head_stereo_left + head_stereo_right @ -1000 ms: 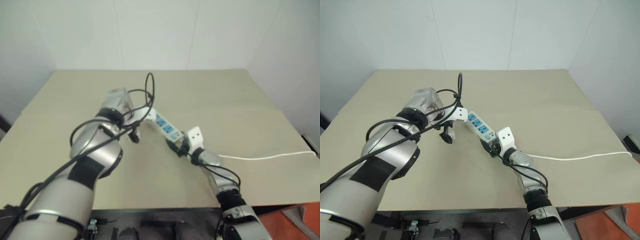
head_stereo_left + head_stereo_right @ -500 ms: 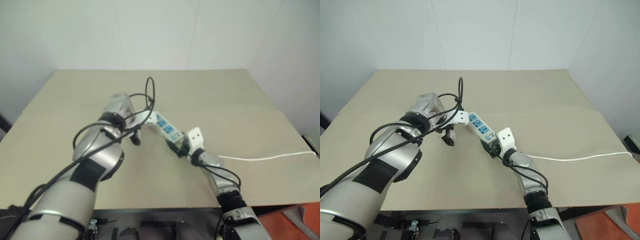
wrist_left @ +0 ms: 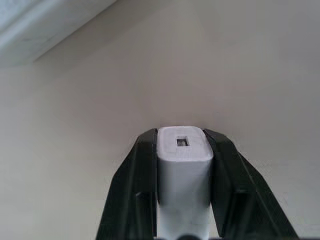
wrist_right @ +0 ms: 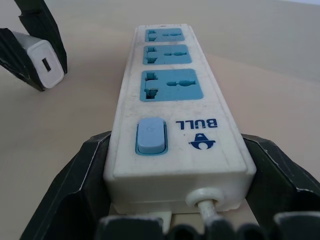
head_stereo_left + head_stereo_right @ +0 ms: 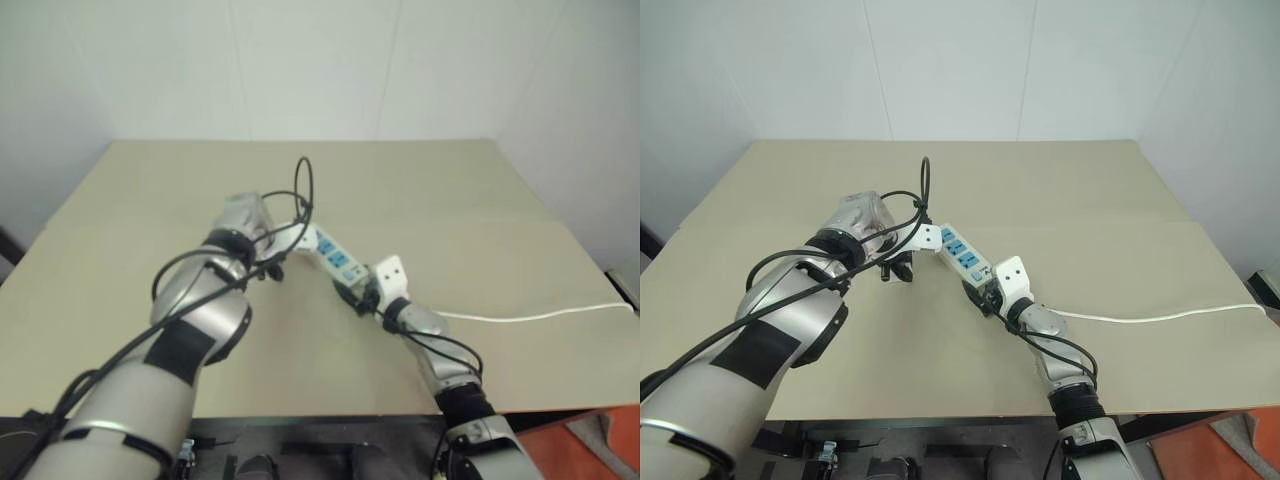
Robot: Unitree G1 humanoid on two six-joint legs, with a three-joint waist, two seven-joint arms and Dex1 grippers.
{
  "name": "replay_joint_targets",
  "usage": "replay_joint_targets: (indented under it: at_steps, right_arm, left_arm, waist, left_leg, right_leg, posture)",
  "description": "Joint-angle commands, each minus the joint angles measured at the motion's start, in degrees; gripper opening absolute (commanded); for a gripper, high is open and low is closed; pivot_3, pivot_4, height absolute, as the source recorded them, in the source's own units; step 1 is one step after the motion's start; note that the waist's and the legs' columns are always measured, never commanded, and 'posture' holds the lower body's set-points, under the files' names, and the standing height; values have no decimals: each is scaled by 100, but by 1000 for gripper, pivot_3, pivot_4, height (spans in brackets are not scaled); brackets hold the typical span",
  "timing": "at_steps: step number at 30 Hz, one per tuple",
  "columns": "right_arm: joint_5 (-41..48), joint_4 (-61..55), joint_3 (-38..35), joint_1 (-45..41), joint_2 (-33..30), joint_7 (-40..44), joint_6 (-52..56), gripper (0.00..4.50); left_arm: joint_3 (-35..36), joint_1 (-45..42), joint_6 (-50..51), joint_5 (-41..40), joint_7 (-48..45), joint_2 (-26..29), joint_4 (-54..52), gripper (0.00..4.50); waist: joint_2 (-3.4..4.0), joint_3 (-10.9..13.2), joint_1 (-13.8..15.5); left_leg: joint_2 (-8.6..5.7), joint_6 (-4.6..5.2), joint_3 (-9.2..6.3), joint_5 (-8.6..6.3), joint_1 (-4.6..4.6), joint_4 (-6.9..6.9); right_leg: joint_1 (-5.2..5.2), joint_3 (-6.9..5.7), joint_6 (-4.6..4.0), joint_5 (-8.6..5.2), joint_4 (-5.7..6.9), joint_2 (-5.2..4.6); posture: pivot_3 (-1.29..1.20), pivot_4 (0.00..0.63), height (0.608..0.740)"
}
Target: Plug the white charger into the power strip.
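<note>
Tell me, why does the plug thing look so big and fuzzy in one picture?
In the left wrist view the white charger sits right up against the camera between the left gripper's fingers, so it looks large and soft. In the right wrist view the power strip's near switch end and its far sockets are all sharp.

My arms: silver-grey shells, black bands, black cables looping loose. White boxy mounts carry the left gripper (image 3: 183, 165) and right gripper (image 4: 175, 165); ribbed black fingers (image 3: 135, 200).
</note>
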Motion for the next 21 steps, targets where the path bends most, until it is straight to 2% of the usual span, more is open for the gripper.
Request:
replay_joint_targets:
  at_steps: [1, 8, 11, 13, 15, 17, 21]
  right_arm:
    - [-143, 133, 141, 135, -25, 21, 173, 3420]
    - [-124, 159, 145, 115, -56, 86, 166, 3420]
    - [-8, 155, 149, 90, -130, 373, 154, 3420]
    - [205, 109, 85, 57, -199, 699, 276, 3420]
    - [363, 104, 57, -4, -318, 1056, 306, 3420]
    - [461, 125, 163, -109, -557, 1693, 160, 3420]
    - [638, 84, 339, -223, -844, 2671, -5, 3420]
  left_arm:
    - [46, -15, -40, 62, 103, -8, -28, 1020]
    - [240, -187, -320, -81, 119, 135, -99, 1020]
    - [860, -340, -637, -674, -232, 315, -229, 1020]
    - [1545, -449, -688, -1347, -638, 471, -346, 1020]
    - [2248, -521, -535, -2031, -1027, 652, -455, 1020]
    - [2911, -530, 161, -2675, -1372, 912, -506, 1020]
    - [3356, -120, 659, -3173, -1628, 1195, -871, 1020]
  waist:
    - [0, 0, 0]
    - [0, 0, -1]
    - [0, 0, -4]
    - [0, 0, -3]
    - [0, 0, -10]
    - [0, 0, -27]
    - [2, -1, -55]
  left_leg:
    - [0, 0, 0, 0, 0, 0]
    - [-1, 0, -1, 0, -1, 0]
    - [0, 0, -1, 0, -1, -1]
    - [0, 0, -1, 0, -3, -1]
    - [0, 0, -1, 0, -6, 0]
    - [-1, 0, 0, 0, -8, 0]
    - [0, 0, -2, 0, 3, -3]
  right_leg:
    - [0, 0, 0, 0, 0, 0]
    - [0, 0, 0, 0, 0, 0]
    - [-2, 0, 0, 0, 0, -1]
    - [-2, 0, 0, 0, -1, -1]
    - [-4, -1, -2, 2, -2, -2]
    - [-5, -2, -6, 4, -2, -4]
    - [0, -4, 5, -2, 2, -3]
  posture:
    - [0, 150, 740]
    - [0, 150, 740]
    - [0, 150, 740]
    - [0, 150, 740]
    - [0, 150, 740]
    - [0, 150, 740]
    - [0, 150, 740]
